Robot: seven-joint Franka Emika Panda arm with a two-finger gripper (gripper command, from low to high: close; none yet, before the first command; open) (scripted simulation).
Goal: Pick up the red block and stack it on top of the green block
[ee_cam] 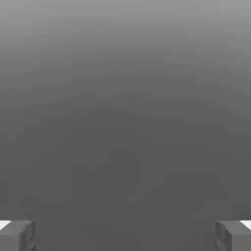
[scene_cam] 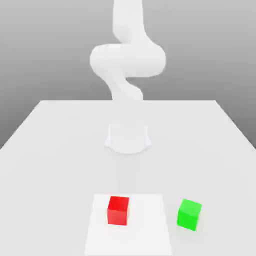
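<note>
The red block rests on a lighter square patch near the table's front edge. To the exterior view's right of it, about a block's width off the patch, sits the green block, also flat on the table. The two cubes stand apart and do not touch. In the hand view my gripper is open, its two grey fingertips spread far apart with nothing between them, facing plain grey background.
The white arm rises from its round base at the middle of the white table. The table's far edge runs behind the base.
</note>
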